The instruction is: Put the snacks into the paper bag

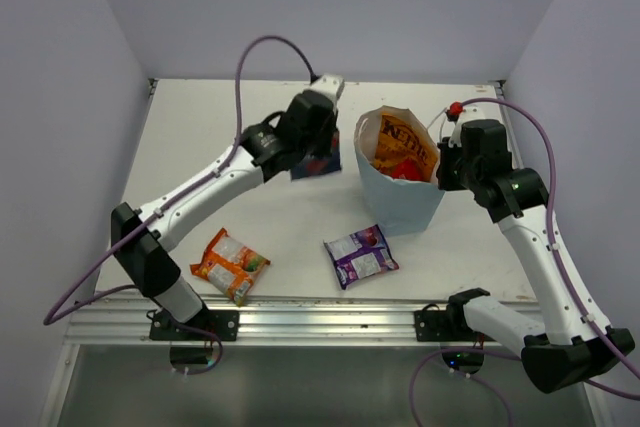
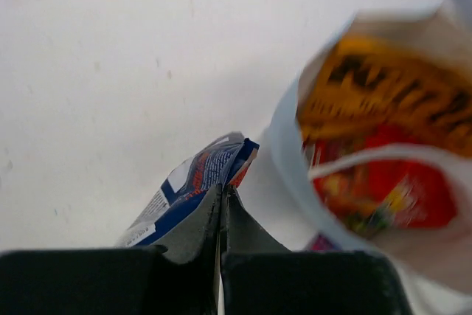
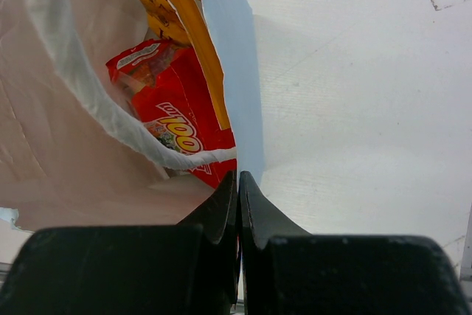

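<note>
The left gripper (image 2: 223, 198) is seen closed, its 2 fingers pinched on the upper edge of the blue packet (image 2: 193, 191). The packet is held just beside the left wall of the paper bag (image 1: 405, 202). The packet's lower edge is clear of the table (image 1: 200, 117). The left arm is stretched from its base across the table toward the bag.

The paper bag is stood upright toward the far right of the table, with its mouth open. 2 snacks are seen inside it. The orange "Kettle" bag (image 1: 398, 145) is leaned against the far wall, and the red packet (image 3: 181, 119) is lodged lower, in front of it.

The right gripper (image 3: 238, 182) is closed on the bag's right-hand rim. The light blue wall is pinched between its fingers, and the pale inside is turned toward the wrist camera. In the left wrist view the bag and its contents are blurred.

2 further packets are laid flat on the table near its front edge. The orange-white packet (image 1: 231, 265) is found on the left, close to the left arm's base. The purple-white packet (image 1: 361, 255) is found in front of the paper bag and right by its base. These 2 packets are well apart from each other, and neither is touched by a gripper.
</note>
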Robot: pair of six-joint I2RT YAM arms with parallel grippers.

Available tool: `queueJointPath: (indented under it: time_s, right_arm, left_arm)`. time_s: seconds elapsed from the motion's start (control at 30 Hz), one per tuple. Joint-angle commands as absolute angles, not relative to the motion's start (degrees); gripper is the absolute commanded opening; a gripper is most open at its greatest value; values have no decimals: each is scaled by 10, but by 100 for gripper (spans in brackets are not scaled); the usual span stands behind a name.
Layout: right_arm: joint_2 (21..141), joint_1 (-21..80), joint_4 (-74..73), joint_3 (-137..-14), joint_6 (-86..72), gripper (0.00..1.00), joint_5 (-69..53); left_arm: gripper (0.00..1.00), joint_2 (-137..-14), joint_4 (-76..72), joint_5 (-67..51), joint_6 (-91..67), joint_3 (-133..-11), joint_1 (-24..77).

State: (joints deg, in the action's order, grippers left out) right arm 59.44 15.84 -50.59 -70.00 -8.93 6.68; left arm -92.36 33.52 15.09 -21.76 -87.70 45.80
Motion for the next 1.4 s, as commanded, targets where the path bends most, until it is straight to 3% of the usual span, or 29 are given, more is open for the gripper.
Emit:
queueJointPath:
  time_s: [0.0,0.17,0.3,0.53,0.87,0.9,0.97,1.0,1.07,1.1,1.27,1.37]
  right_arm:
    - [583,161,-494,-700,-92,0,61]
    - [583,161,-495,-702,-92,0,60]
    - [577,161,-500,-702,-90,0,63]
    - [578,161,-498,-699,-89,0,63]
    - [576,161,-494,-686,-95,0,58]
    - [577,161,-493,-687,-95,0,56]
    - [579,161,-491,-687,-96,0,54]
    - [580,161,-491,-690,-96,0,52]
    - [582,161,-491,-692,-96,0,53]
    - [583,161,-491,-692,-96,0,53]
    - [581,161,-497,-697,-94,0,58]
    - [580,161,-498,-698,-92,0,59]
  left_arm:
    - [0,-955,346,272,-181,-1062,459]
    - [0,-1008,223,245,-111,-1217,460]
    - [0,-1009,154,144,-112,-1220,463]
    - [0,-957,87,-15,-148,-1060,480]
    - [0,-909,119,-54,-123,-943,504]
    - [3,-916,125,-55,-120,-945,504]
    - [21,-925,142,-55,-118,-949,504]
    - [52,-928,146,-55,-118,-953,505]
    - [76,-931,141,-41,-120,-964,508]
    - [80,-928,137,-34,-120,-966,510]
    - [83,-888,102,91,-111,-961,539]
    - [83,-813,62,309,-133,-887,571]
